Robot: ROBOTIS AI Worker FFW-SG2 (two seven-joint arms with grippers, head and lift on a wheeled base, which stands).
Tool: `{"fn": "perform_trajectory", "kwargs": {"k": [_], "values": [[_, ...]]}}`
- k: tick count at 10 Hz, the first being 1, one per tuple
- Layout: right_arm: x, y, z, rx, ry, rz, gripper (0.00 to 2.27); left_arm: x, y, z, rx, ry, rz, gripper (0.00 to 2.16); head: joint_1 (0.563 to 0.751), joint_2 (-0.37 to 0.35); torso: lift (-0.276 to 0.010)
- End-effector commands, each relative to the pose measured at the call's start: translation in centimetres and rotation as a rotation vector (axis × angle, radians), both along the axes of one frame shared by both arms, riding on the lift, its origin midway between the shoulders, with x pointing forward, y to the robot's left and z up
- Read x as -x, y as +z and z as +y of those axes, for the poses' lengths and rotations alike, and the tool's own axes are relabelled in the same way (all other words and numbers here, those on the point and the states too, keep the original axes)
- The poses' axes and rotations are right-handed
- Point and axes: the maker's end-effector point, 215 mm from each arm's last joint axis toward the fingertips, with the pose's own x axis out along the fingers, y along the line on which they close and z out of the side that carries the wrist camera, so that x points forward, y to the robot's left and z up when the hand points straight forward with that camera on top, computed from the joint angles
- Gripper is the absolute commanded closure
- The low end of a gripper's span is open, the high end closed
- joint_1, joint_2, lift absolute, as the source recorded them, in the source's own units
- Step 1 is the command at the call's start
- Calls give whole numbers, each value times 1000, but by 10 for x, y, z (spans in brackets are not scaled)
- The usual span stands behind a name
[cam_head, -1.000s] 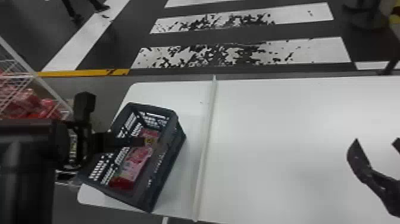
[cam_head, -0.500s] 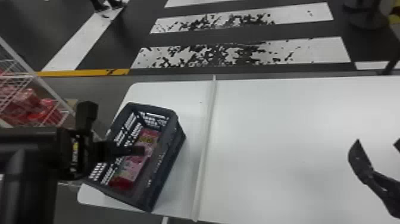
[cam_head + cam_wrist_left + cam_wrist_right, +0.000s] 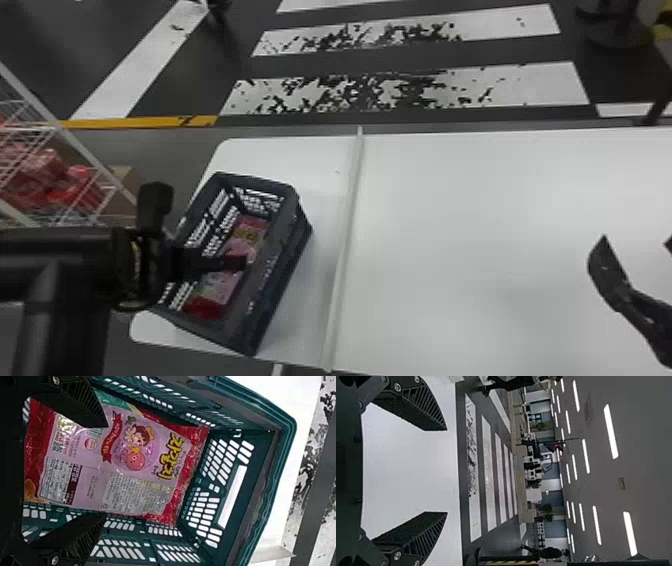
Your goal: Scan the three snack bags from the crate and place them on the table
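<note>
Jaws on our left gripper (image 3: 201,225) stand spread well apart over the crate (image 3: 280,280), at about 8 o'clock in our head view. One jaw reaches across the crate's interior above the pink and red snack bag (image 3: 138,451), while the other stands up by the rim toward 9 o'clock. From the left wrist we see the bag between the parted jaws, one of them overlapping it in sight; whether they touch it, we cannot tell.

That bag lies inside the crate along its length, its red end near the slotted short wall at 1 o'clock. The crate rests on the table (image 3: 490,225) with its long axis running from 7 to 1 o'clock. Its 9 o'clock side covers part of the table's edge, and its nearest corner comes close to the front edge.

Toward 3 o'clock, a narrow strip of tabletop separates the crate from a pale rail (image 3: 345,250). Past that rail, the white surface stretches wide, giving us our broadest space to move. Our right gripper (image 3: 636,240) is over that side at about 4 o'clock, its jaws well apart. A wire rack (image 3: 65,132) with red packages (image 3: 80,187) stands off the table near 9 o'clock.
</note>
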Motion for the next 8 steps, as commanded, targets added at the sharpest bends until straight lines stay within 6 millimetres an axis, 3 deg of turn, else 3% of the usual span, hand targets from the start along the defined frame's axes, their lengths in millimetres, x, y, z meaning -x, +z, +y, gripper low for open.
{"fn": "perform_trajectory", "kwargs": {"k": [1, 4, 8], "values": [[0, 1, 0, -6, 2, 0, 144, -2, -6, 2, -4, -1, -22, 87, 695, 245, -62], [0, -1, 2, 0, 15, 4, 144, -1, -22, 2, 6, 8, -23, 83, 695, 247, -62], [6, 0, -1, -4, 12, -5, 144, -20, -24, 4, -42, -10, -17, 80, 695, 246, -62]]}}
